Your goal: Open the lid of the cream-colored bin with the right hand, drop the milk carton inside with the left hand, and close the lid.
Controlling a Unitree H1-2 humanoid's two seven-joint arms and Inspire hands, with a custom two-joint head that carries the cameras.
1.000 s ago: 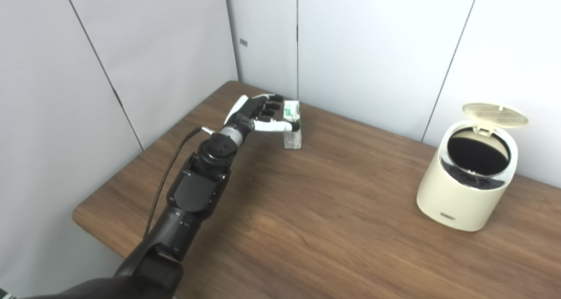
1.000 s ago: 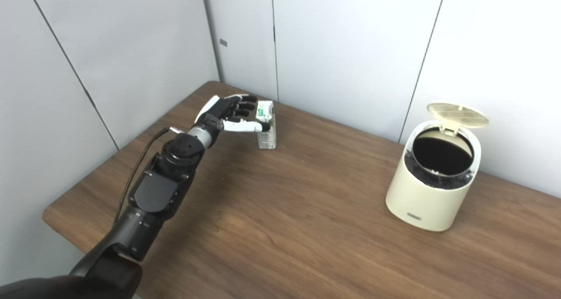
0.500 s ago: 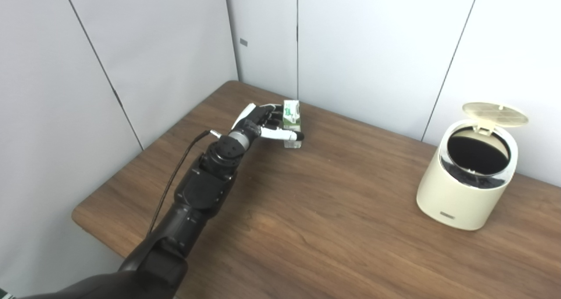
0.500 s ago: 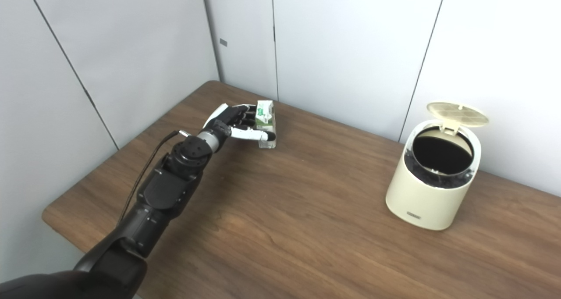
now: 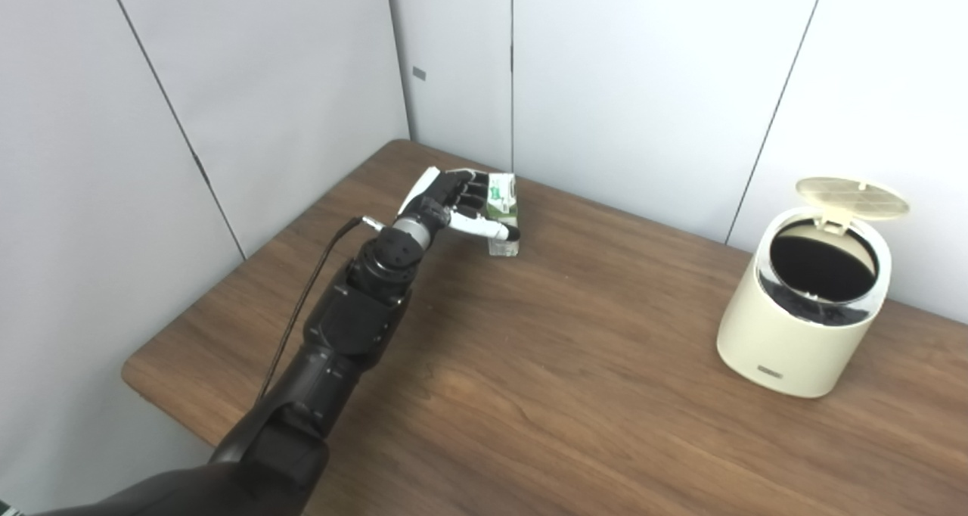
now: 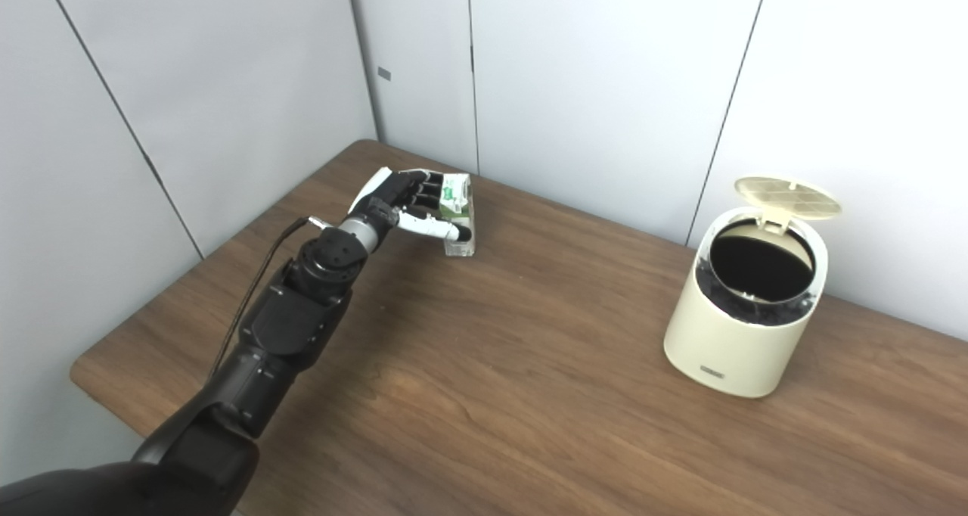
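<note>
The white and green milk carton (image 5: 504,197) stands upright near the table's back left corner. My left hand (image 5: 451,200) reaches it from the left and is closing around it: the fingers (image 5: 470,189) lie against its left side and the thumb (image 5: 491,229) crosses its front. The carton's base rests on the wood. The cream-colored bin (image 5: 794,334) stands at the right, its lid (image 5: 852,198) raised behind a dark round opening (image 5: 823,266). My right hand is out of sight.
The brown wooden table (image 5: 575,372) ends in a rounded corner at the front left. Grey wall panels (image 5: 643,85) stand close behind the carton and the bin. A black cable (image 5: 302,304) runs along my left forearm.
My left hand has come down and in from beside the carton, and its thumb and fingers are closing around it. The carton and bin stay where they were.
</note>
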